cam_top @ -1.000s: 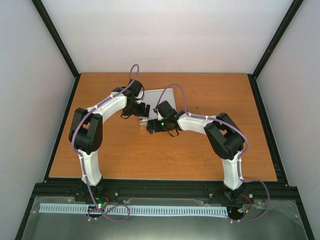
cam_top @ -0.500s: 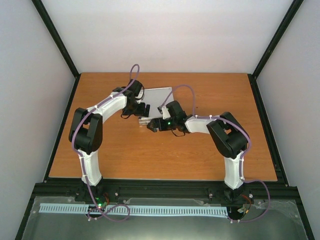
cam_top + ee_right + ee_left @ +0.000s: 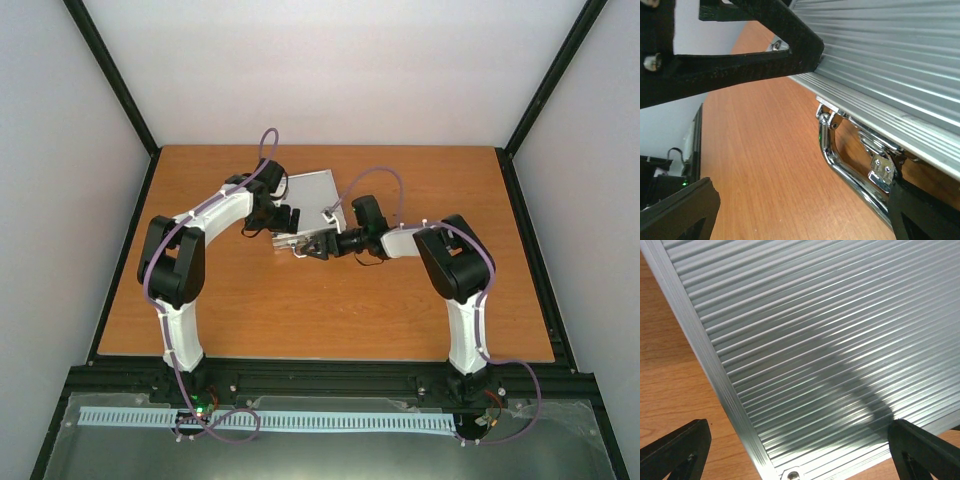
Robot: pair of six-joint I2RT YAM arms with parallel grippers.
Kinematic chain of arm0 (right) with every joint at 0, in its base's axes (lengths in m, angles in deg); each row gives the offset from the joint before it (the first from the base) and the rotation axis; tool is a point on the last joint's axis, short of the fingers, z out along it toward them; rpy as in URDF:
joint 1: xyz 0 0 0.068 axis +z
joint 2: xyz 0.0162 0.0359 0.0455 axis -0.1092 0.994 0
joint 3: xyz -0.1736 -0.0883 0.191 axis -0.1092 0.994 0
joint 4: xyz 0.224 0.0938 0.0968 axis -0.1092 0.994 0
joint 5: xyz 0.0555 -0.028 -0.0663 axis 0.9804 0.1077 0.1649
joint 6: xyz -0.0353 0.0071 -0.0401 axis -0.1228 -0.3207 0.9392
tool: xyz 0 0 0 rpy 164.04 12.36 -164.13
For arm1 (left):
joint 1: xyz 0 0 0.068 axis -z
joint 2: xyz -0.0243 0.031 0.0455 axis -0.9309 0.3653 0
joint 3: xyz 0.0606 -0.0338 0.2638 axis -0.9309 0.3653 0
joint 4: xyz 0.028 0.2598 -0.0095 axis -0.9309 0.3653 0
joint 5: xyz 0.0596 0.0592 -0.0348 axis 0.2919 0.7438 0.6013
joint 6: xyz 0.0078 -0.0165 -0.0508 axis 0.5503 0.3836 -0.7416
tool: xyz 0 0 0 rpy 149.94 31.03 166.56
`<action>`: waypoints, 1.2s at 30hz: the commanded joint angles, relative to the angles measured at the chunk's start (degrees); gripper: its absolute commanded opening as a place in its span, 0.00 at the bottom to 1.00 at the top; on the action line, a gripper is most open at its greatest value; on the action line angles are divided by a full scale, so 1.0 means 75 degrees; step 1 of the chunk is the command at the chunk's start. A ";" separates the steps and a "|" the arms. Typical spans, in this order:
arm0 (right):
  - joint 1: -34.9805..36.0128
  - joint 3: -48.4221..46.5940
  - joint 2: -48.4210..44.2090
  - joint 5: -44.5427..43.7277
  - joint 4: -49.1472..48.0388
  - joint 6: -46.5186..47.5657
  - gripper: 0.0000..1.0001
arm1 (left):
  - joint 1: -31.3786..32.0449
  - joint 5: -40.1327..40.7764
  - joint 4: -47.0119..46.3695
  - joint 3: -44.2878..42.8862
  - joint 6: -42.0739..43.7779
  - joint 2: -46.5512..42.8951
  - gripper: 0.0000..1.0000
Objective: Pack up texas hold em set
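right gripper (image 3: 804, 189): jaws wide apart, nothing clamped. The chrome handle (image 3: 826, 145) of the case (image 3: 315, 190) sits in the gap between the fingers. The handle's far end runs behind one finger; can't tell if they touch.

Delta vs 1 s ago:
- The right wrist has pulled back to the right and dropped level. The gripper now points left along the case's near edge instead of sitting over it.
- The right elbow has shifted right with it.
- The near edge and handle hardware are now exposed in the top view.
- Left arm shows no visible shift; the case has turned and slid a little to the left.

left gripper (image 3: 797, 432): also wide open and empty, over the ribbed lid (image 3: 815, 340) at the case's near-left corner. One finger is over bare table, the other at the lid's edge.

In the right wrist view a black finger (image 3: 765, 35) comes in from the top left and meets the lid's edge. It looks like the left gripper's. Whether it touches or sits just beside, can't tell.

Case: silver, ribbed, lid down, lying flat on the wooden table (image 3: 420, 300), far of centre, with both grippers at its near edge. It is closed, so the contents are not visible.
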 commanded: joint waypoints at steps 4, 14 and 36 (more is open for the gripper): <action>0.0137 0.0504 0.1043 0.1204 -0.0086 -0.0992 0.93 | 0.0042 0.0101 0.0402 0.0137 0.0143 0.0187 1.00; 0.0005 0.0284 0.1445 0.2661 -0.0067 -0.0974 0.93 | 0.0043 0.0116 0.0315 0.0259 0.0065 0.0198 1.00; -0.0225 0.0676 -0.0565 0.1297 0.2449 0.0420 0.73 | 0.0043 0.0106 0.0219 0.0331 0.0050 0.0224 1.00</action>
